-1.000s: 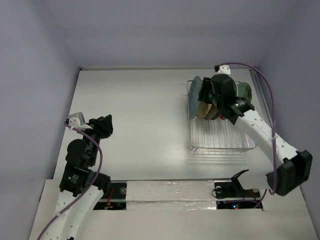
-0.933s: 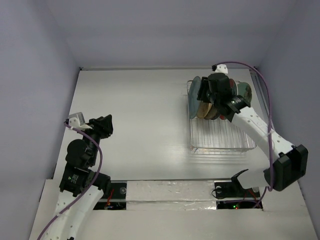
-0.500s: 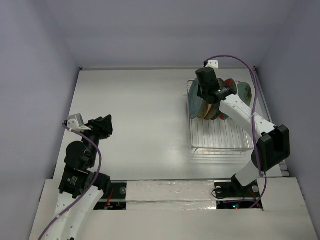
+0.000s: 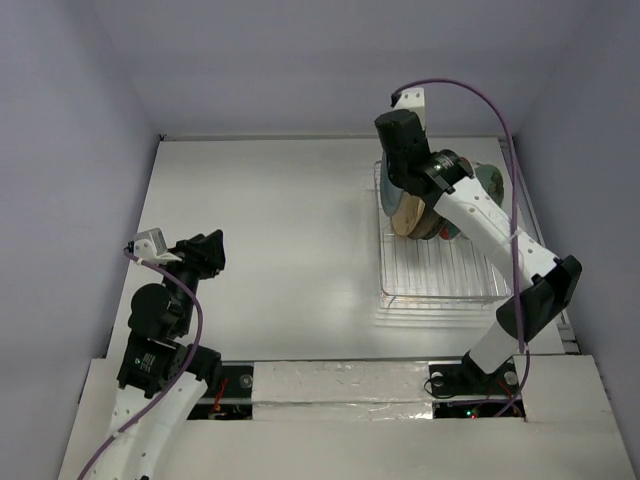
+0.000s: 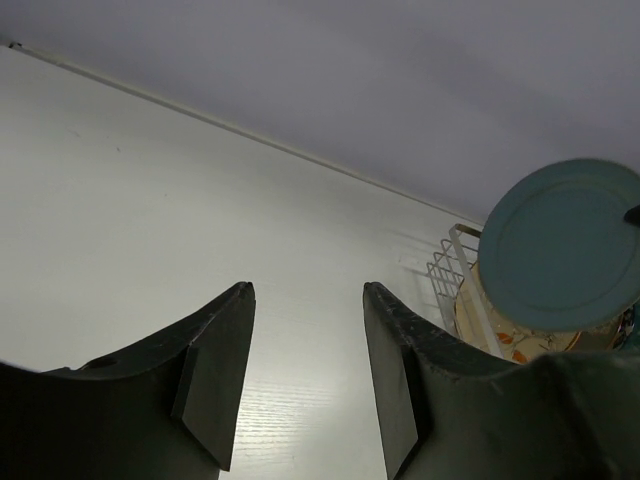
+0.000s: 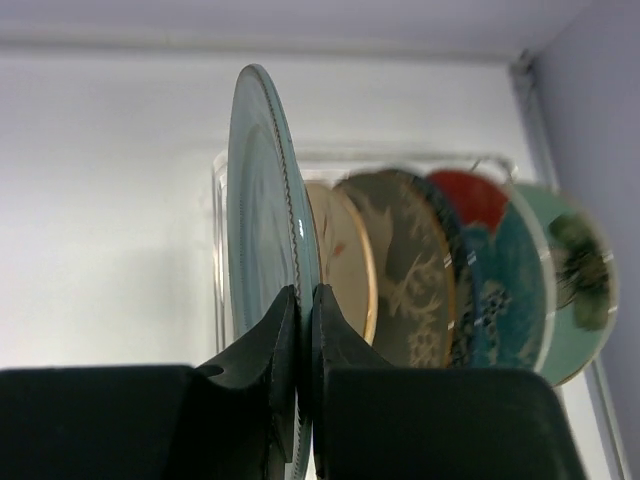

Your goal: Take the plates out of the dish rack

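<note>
Soft, even light is falling from above, washing the table (image 4: 280, 230) pale. In the right wrist view the far plates (image 6: 540, 290) are blurring and the fingers (image 6: 262, 350) are showing dark.

1. Lower rim of the blue-grey plate (image 6: 262, 200) lost behind the closed fingers of the right gripper (image 6: 304, 292).
2. Cream floral plate (image 6: 342, 250) mostly covered by the blue-grey one, only a crescent showing.
3. Red plate (image 6: 468, 198) hidden but for a top sliver, behind the deer plate (image 6: 405, 270) and the blue-white floral plate (image 6: 505, 300).
4. Mint green plate (image 6: 575, 270) blurred, pattern unreadable.
5. From above, far end of the dish rack (image 4: 440, 275) buried under plates and the right arm (image 4: 480, 225); fingertips unseen there.
6. In the left wrist view, blue-grey plate clipped by the right edge.
</note>
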{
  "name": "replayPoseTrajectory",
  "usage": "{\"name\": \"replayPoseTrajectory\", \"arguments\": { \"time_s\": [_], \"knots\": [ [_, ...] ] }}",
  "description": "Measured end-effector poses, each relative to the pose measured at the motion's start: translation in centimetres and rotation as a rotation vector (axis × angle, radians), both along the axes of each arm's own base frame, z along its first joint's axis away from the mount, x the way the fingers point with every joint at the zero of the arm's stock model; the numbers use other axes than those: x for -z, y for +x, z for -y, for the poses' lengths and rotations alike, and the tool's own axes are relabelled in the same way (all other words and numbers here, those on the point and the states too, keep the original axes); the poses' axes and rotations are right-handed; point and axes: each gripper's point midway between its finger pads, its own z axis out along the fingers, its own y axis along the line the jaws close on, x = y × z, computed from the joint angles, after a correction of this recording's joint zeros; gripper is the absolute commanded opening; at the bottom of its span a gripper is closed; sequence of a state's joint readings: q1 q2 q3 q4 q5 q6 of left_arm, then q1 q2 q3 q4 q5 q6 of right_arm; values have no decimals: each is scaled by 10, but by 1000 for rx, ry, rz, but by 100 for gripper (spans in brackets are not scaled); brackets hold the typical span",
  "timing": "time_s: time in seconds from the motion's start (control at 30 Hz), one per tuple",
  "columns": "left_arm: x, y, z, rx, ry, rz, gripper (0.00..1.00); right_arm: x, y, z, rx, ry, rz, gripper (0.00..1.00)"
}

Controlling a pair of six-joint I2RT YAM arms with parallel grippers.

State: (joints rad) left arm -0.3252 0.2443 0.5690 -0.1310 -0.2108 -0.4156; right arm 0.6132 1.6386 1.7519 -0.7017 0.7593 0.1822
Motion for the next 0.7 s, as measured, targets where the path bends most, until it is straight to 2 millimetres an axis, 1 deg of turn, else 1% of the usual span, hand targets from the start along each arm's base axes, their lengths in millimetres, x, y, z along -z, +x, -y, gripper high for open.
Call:
{"name": "replayPoseTrajectory", "arguments": {
  "time_s": [0.07, 0.1, 0.2, 0.27, 0.3, 0.37, 0.4, 0.5, 0.53, 0.57, 0.6, 0.63, 0.7],
  "knots": [
    [0, 0, 0, 0, 0, 0, 45, -33, -2, 0, 11, 13, 75, 0],
    [0, 0, 0, 0, 0, 0, 46, -46, -5, 1, 13, 26, 105, 0],
    [0, 0, 0, 0, 0, 0, 48, -76, -24, 6, -2, 74, 167, 0],
    [0, 0, 0, 0, 0, 0, 48, -88, -38, 9, -34, 132, 197, 0],
    [0, 0, 0, 0, 0, 0, 50, -92, -45, 7, -63, 178, 212, 0],
    [0, 0, 0, 0, 0, -1, 50, -95, -54, -4, -129, 289, 240, 0],
    [0, 0, 0, 0, 0, -1, 50, -93, -55, -14, -164, 351, 249, 0],
    [0, 0, 0, 0, 0, -1, 51, -78, -44, -67, -291, 567, 230, 0],
    [0, 0, 0, 0, 0, -1, 51, -71, -36, -92, -336, 639, 211, 0],
    [0, 0, 0, 0, 0, -1, 51, -59, -26, -120, -375, 700, 181, 0],
    [0, 0, 0, 0, 0, -2, 51, -47, -17, -144, -403, 743, 155, 0],
    [0, 0, 0, 0, 0, -1, 51, -31, -9, -169, -428, 782, 120, 0],
    [0, 0, 0, 0, 0, -2, 51, 11, 3, -213, -456, 820, 25, 0]
  ]
}}
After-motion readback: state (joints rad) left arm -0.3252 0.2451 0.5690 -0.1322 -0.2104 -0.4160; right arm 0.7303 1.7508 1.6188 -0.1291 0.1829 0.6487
